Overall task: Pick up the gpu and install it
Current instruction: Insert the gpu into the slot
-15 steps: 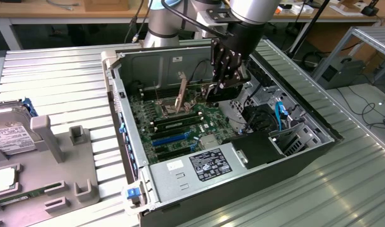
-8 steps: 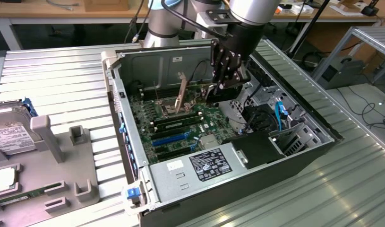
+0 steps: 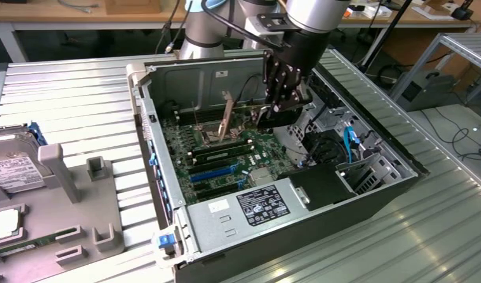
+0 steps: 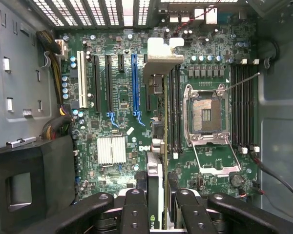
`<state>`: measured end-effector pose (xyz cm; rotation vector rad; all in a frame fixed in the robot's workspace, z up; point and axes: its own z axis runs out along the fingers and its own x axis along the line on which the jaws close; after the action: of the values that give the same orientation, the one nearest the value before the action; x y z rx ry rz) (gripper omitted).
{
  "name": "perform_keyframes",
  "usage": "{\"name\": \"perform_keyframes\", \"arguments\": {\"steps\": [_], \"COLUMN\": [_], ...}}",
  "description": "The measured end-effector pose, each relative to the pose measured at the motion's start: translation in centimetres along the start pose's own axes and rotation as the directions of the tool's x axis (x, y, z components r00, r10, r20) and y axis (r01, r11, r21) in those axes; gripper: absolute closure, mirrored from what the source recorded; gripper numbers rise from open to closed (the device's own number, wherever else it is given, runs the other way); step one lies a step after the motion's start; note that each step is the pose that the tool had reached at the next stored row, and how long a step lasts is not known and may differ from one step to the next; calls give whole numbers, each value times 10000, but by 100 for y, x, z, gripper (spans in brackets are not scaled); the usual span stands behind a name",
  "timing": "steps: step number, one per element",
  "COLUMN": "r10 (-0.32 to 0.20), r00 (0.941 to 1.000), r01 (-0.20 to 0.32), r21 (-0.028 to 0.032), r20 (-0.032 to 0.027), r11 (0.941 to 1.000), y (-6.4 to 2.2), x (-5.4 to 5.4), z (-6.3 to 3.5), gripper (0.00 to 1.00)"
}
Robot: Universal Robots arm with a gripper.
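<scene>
Table [image 3: 75, 100] of ribbed metal under open case [image 3: 189, 82] (tool [image 4: 158, 197] tight around gpu [image 4: 161, 61], workbenches [image 3: 59, 15] behind)

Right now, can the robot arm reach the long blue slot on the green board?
Probably yes: the end effector, gripping the thin black card with a silver bracket, hangs inside the open grey computer case, and nothing covers the long blue slot.
</scene>
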<state>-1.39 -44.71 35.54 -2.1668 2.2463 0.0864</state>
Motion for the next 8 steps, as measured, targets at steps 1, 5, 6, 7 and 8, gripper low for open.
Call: {"name": "perform_keyframes", "arguments": {"steps": [1,5,6,7,8], "r10": [-1,0,0,2,0], "r00": [10000,10000,10000,10000,10000], "r01": [1,0,0,-2,0], "r21": [0,0,0,0,0], "r20": [-1,0,-1,-2,-2], "r11": [10000,10000,10000,10000,10000], "y": [0,2,5,9,11], "x": [1,2,2,3,3], "z": [4,17,20,22,25], "gripper": [73,73,73,73,73]}}
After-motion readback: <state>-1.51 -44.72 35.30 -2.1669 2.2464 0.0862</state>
